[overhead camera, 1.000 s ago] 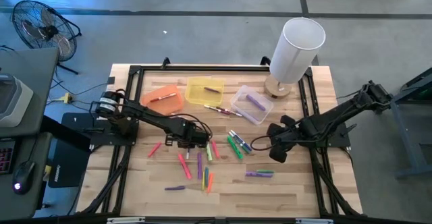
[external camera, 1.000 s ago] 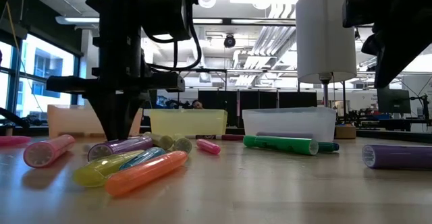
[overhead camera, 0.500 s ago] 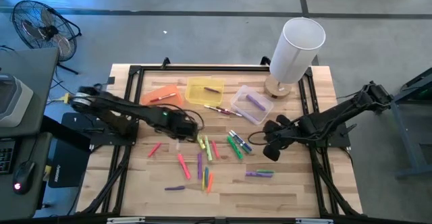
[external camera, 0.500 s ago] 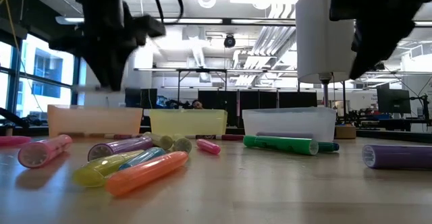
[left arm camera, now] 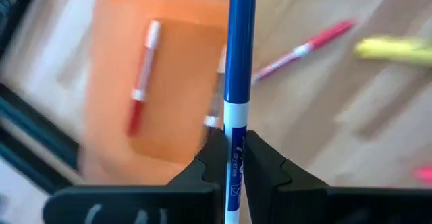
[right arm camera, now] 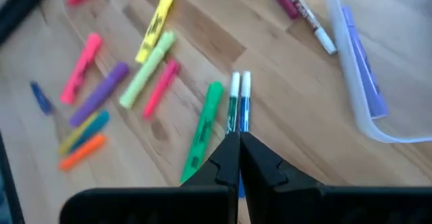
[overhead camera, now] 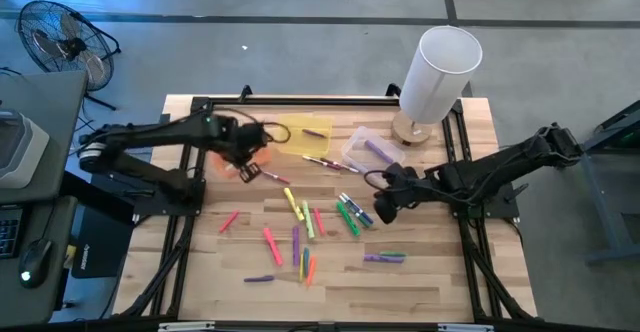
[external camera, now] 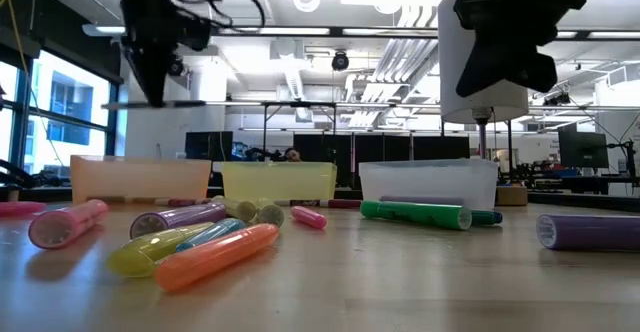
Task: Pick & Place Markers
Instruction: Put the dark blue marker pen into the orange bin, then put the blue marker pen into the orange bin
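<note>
Left wrist view: orange bin (left arm camera: pixel 162 82) smeared by motion, far edge cut at top of frame; yellow marker (left arm camera: pixel 395 48) at upper right blurred and clipped by right edge; lower end of blue marker (left arm camera: pixel 237 89) lost below bottom edge. Right wrist view: clear bin (right arm camera: pixel 378 69) cut off at right edge. Low view: pink marker (external camera: pixel 15 209) at far left clipped by frame edge; purple marker (external camera: pixel 590 232) clipped at right.

The left claw (left arm camera: pixel 229 158) has carried a blue marker (left arm camera: pixel 238 82) over the orange bin (left arm camera: pixel 158 82).
</note>
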`<action>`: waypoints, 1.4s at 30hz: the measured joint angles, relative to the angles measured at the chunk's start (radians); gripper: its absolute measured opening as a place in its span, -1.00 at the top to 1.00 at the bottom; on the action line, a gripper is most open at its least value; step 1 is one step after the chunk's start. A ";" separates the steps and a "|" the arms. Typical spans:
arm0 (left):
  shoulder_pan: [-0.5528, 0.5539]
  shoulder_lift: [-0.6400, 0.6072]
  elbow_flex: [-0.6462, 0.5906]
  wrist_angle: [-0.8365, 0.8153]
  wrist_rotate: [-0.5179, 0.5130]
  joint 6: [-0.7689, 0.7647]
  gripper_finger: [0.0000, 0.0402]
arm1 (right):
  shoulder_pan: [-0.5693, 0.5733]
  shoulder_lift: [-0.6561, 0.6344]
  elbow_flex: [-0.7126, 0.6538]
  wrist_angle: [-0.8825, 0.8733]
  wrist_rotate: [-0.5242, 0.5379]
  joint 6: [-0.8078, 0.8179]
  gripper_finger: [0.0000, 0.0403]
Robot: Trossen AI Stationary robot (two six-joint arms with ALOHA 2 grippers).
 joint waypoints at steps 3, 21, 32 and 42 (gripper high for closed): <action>0.089 0.000 -0.035 0.000 0.006 0.151 0.91 | 0.022 0.003 0.000 0.018 0.022 0.071 1.00; 0.317 0.012 -0.216 0.231 0.093 0.424 0.61 | 0.124 0.321 0.211 0.004 0.048 0.220 1.00; 0.315 -0.021 -0.194 0.190 0.118 0.367 0.55 | 0.124 0.341 0.267 -0.073 0.060 0.232 1.00; 0.108 -0.284 -0.184 0.168 0.184 -0.071 0.67 | 0.124 0.341 0.267 -0.092 0.028 0.105 1.00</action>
